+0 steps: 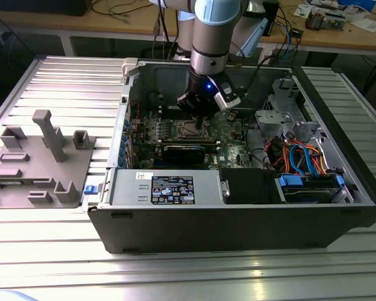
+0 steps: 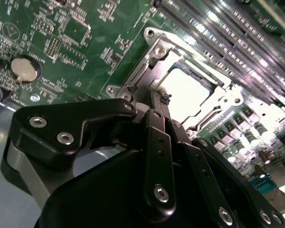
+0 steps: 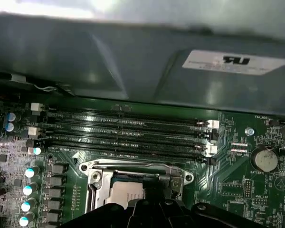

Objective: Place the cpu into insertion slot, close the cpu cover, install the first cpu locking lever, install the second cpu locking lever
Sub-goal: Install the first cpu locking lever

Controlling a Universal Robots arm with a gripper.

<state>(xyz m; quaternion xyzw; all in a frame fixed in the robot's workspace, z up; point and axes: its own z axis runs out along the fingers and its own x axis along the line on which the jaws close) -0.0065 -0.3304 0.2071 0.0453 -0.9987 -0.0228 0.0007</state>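
Note:
In the exterior view my gripper point(image 1: 197, 119) hangs inside the open computer case, just above the insertion slot point(image 1: 191, 130) on the green board. In the second wrist view the black fingers point(image 2: 154, 123) lie pressed together, and their tip point(image 2: 164, 99) is at the edge of the socket. The cpu point(image 2: 185, 88) lies in the slot, its silvery top showing through the window of the cpu cover point(image 2: 154, 51), which lies flat around it. A thin metal lever point(image 2: 206, 116) runs along one side. In the first wrist view the cpu point(image 3: 126, 194) and cover point(image 3: 133, 167) sit right by the gripper point(image 3: 154, 202).
Long memory slots point(image 3: 128, 133) run beside the socket, with the case wall point(image 3: 133, 61) behind them. A coin battery point(image 3: 266, 160) sits on the board. A black card point(image 1: 185, 152), the grey power supply box point(image 1: 166, 187) and bundled cables point(image 1: 301, 157) crowd the case. A grey fixture point(image 1: 41, 163) stands at the exterior view's left.

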